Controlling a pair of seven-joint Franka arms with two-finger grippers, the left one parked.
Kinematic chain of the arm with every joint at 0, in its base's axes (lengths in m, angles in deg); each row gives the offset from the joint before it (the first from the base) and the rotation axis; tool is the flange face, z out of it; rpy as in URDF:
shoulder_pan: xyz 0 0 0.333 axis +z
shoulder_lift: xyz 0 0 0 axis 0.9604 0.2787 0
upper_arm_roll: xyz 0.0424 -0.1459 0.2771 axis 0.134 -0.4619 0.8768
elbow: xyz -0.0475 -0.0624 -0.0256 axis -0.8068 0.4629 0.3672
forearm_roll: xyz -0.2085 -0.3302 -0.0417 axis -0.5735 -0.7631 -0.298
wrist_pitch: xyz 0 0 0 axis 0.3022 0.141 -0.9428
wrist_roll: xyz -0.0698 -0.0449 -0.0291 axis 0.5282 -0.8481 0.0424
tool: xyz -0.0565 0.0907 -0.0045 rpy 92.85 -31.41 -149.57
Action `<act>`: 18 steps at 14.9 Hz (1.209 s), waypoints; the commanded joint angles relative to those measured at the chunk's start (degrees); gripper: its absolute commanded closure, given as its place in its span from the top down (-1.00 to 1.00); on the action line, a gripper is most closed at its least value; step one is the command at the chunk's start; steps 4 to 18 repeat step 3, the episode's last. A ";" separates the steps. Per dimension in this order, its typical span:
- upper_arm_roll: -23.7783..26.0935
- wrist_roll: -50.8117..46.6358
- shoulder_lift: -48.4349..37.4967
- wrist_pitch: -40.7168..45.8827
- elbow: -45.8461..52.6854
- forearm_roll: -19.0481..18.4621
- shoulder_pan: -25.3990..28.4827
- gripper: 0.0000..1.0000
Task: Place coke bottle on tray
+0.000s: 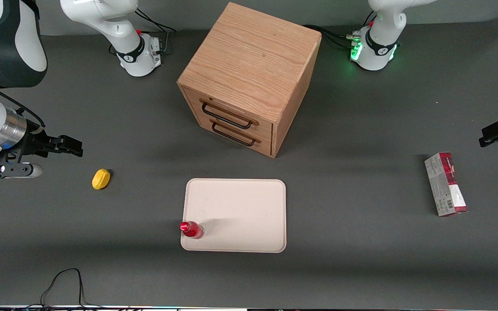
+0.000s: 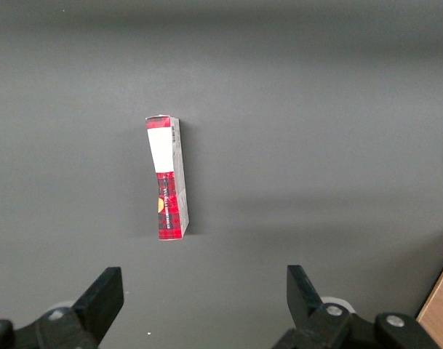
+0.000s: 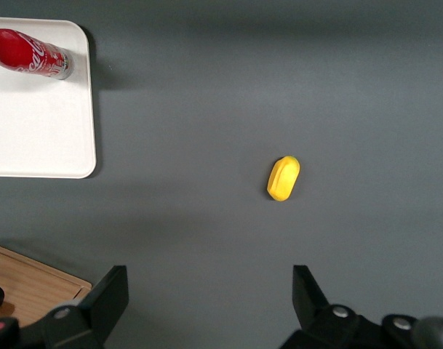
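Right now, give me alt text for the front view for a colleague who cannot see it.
The coke bottle stands upright on a near corner of the tray. The right arm's end effector hangs open above the table toward the working arm's end, apart from it, near a yellow object. A wooden drawer cabinet sits farther back.

White Coca-Cola script runs along the red side of the coke bottle (image 3: 28, 53), standing on the tray (image 3: 39, 138). Print on the carton (image 2: 167, 178) is too small to read.
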 commanded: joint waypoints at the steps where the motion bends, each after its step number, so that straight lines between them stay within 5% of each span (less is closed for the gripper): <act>1: -0.39 -0.18 -0.47 0.21 0.49 0.74 0.42 1.00; 18: -0.39 -0.27 -0.64 0.30 0.93 0.74 0.42 1.00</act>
